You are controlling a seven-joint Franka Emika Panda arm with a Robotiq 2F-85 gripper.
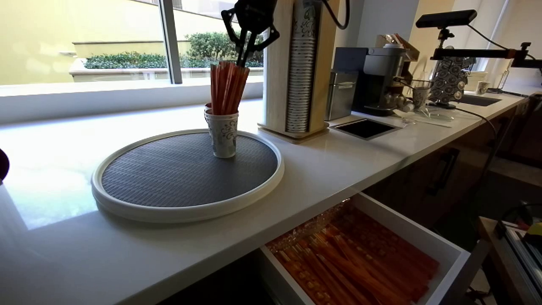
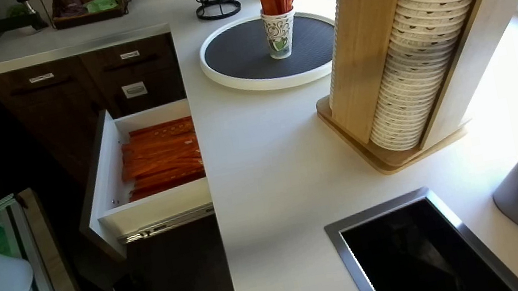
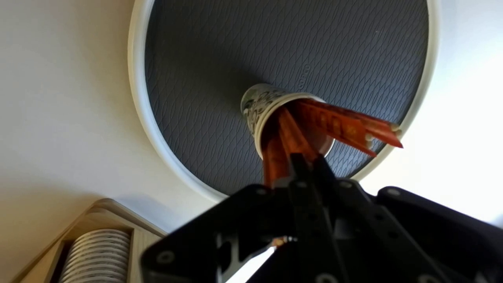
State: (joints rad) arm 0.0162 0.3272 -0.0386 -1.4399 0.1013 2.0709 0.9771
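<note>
In an exterior view my claw (image 1: 241,62) hangs point-down at the upper ends of slim red packets (image 1: 228,91), its tips together; whether they touch or sit just behind, this angle does not tell me. The packets stand in a printed paper cup (image 1: 223,137), right of the middle of a turntable (image 1: 169,182) on the white counter (image 1: 305,190). Farther right is a wooden dispenser (image 1: 277,76) with stacked cups (image 1: 300,84); at near right a pulled-out drawer (image 1: 406,228) holds spare packets (image 1: 360,262).

In an exterior view a mug rack (image 2: 219,11) stands just beyond the turntable, and part of my white arm (image 2: 6,281) shows at near left. My claw is hardly visible here.

In the wrist view my black fingers (image 3: 301,173) lie close together over the cup's mouth, beside a packet; I cannot tell whether they pinch it. Others splay right across the rim.

I judge each packet light and fairly stiff, its smooth wrapper apt to slip: best taken across its flat sides near the top, well above the rim. The cup looks light, easily dented and top-heavy; I'd hold it gently, low on its wall.
</note>
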